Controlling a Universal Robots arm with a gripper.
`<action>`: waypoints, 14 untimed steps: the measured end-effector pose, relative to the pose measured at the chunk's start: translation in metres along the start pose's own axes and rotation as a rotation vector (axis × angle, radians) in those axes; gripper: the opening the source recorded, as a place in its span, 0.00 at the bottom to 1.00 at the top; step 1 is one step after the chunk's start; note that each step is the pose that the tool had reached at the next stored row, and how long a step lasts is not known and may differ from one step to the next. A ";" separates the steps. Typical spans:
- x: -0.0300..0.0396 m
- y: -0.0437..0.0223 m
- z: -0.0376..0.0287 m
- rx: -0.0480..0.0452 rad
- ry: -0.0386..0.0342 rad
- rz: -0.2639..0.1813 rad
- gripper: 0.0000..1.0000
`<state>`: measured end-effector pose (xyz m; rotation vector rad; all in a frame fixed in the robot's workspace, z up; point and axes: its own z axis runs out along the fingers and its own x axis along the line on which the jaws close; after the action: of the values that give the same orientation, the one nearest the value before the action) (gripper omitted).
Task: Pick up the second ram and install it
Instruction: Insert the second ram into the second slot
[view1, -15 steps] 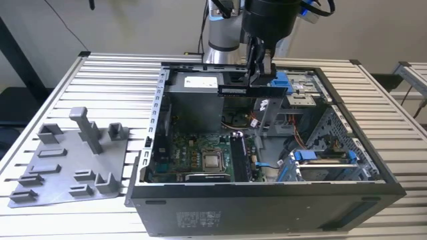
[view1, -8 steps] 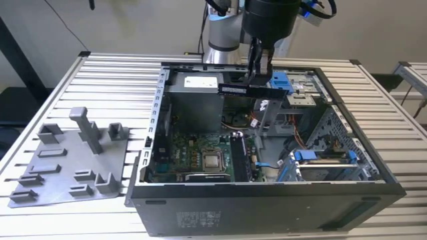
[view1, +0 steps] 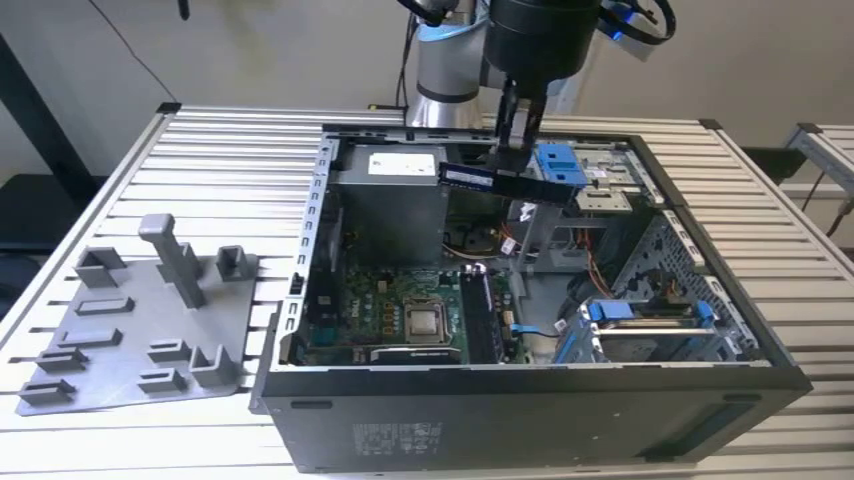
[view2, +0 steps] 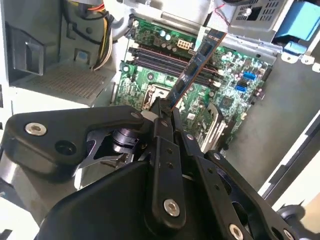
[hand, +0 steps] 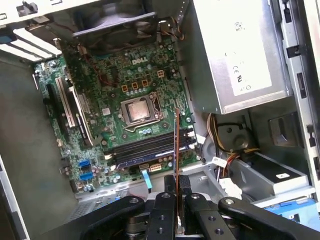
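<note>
Over on the exterior view's left, a grey fixture plate (view1: 134, 330) lies flat on the slatted table (view1: 200, 160) with its posts standing up. Next along sits the open computer case (view1: 534, 420), with the green motherboard (view1: 400, 310) on its floor and the grey power supply (view1: 387, 195) tucked into the far left corner. Now the action: above the far middle of the case the gripper (view1: 514, 160) hangs straight down, clamped tight on the memory stick (view1: 507, 182). It holds the stick from above, long side roughly level, up in the air and well clear of the board. In the second wrist view the memory stick (view2: 192, 70) juts out from the gripper (view2: 162, 112) over the motherboard. In the first wrist view the memory stick (hand: 176, 145) runs edge-on out of the gripper (hand: 178, 185), crossing above the long black slots (hand: 145, 145) near the processor socket (hand: 137, 111). Just to the exterior view's right of the gripper sits a blue bracket (view1: 561, 165). In the near right corner there's a drive cage (view1: 647, 320) with blue clips.
</note>
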<state>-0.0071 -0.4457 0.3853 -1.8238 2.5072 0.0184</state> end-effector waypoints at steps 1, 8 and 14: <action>0.0000 0.0000 0.0001 0.0007 0.0003 0.017 0.14; 0.0000 0.0000 0.0004 0.0053 0.0019 0.132 0.14; 0.0000 0.0000 0.0005 0.0087 0.0032 0.216 0.14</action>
<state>-0.0071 -0.4457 0.3847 -1.5428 2.6881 0.0114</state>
